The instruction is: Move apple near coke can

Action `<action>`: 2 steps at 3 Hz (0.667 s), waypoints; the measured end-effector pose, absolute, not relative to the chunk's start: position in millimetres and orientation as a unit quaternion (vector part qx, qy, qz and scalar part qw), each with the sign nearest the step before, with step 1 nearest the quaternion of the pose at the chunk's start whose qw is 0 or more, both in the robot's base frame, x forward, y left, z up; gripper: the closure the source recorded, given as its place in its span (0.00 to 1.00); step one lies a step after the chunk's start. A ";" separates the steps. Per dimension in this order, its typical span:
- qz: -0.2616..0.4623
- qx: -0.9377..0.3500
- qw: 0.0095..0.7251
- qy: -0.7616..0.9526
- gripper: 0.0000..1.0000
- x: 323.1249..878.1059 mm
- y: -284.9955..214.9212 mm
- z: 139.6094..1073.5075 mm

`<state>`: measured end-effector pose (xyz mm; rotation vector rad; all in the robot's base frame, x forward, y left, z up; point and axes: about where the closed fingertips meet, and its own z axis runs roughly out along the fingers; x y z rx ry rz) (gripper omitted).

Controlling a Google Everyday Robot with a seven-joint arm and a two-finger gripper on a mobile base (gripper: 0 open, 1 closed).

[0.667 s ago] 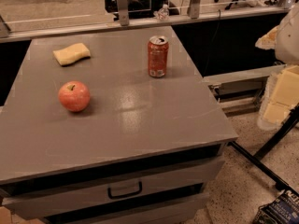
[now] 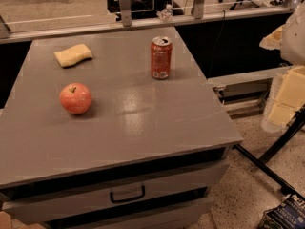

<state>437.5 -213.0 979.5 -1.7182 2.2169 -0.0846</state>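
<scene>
The red-pink apple (image 2: 75,98) with a short dark stem sits on the left part of the grey table top (image 2: 143,123). The red-orange coke can (image 2: 161,58) stands upright at the far right of the table, well apart from the apple, to its right and farther back. The gripper (image 2: 287,93) shows only as pale cream and white parts at the right edge of the view, off the table and far from both objects. It holds nothing that I can see.
A yellow sponge (image 2: 73,55) lies at the table's far left. A drawer with a dark handle (image 2: 127,194) is under the front edge. A rail with posts (image 2: 125,6) runs behind the table. Black stand legs (image 2: 267,168) cross the floor at right.
</scene>
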 end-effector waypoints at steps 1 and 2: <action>0.021 -0.610 0.210 0.764 0.00 434.4 -199.2 970.6; 0.080 -0.614 0.281 0.734 0.00 437.0 -199.7 941.9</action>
